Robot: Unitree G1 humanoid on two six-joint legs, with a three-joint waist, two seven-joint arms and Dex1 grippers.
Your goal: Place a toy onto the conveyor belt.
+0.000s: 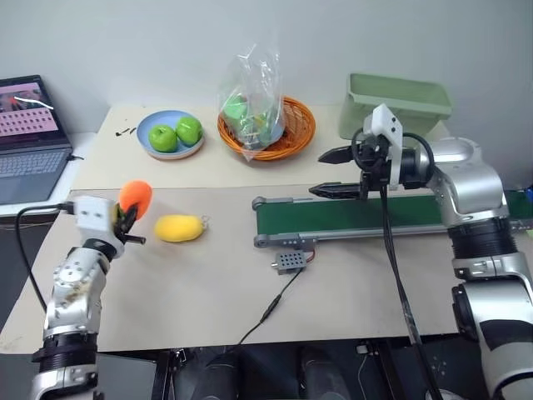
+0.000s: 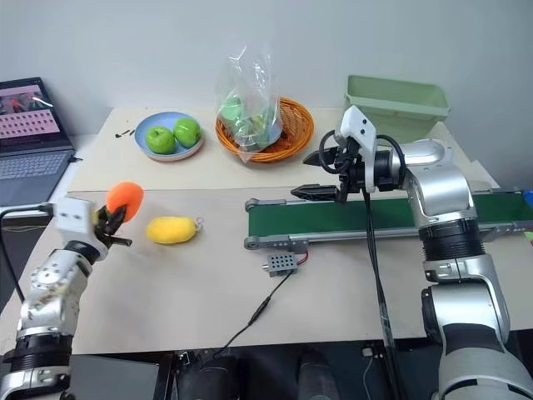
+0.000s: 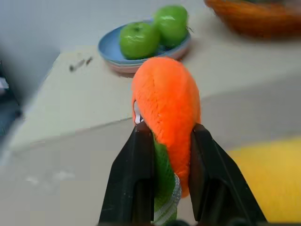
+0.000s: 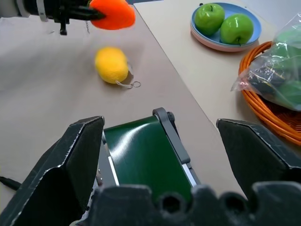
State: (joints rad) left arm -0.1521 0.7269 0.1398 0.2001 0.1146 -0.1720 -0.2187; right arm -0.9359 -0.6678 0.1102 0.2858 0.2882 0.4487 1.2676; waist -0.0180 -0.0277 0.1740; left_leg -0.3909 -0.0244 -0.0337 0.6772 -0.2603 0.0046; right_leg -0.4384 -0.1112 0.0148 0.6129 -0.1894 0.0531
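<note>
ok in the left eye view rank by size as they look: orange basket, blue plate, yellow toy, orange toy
1. orange basket
2. blue plate
3. yellow toy
4. orange toy, partly hidden by the fingers, so its spot after the yellow toy is unsure

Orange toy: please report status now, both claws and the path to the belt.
Left claw shut on orange toy, held above table. Right claw open, over conveyor belt end. Yellow lemon toy lies between toy and belt.

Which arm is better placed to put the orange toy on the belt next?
Left. Its hand is shut on the orange toy. The right hand hangs open over the near end of the belt, holding nothing.
</note>
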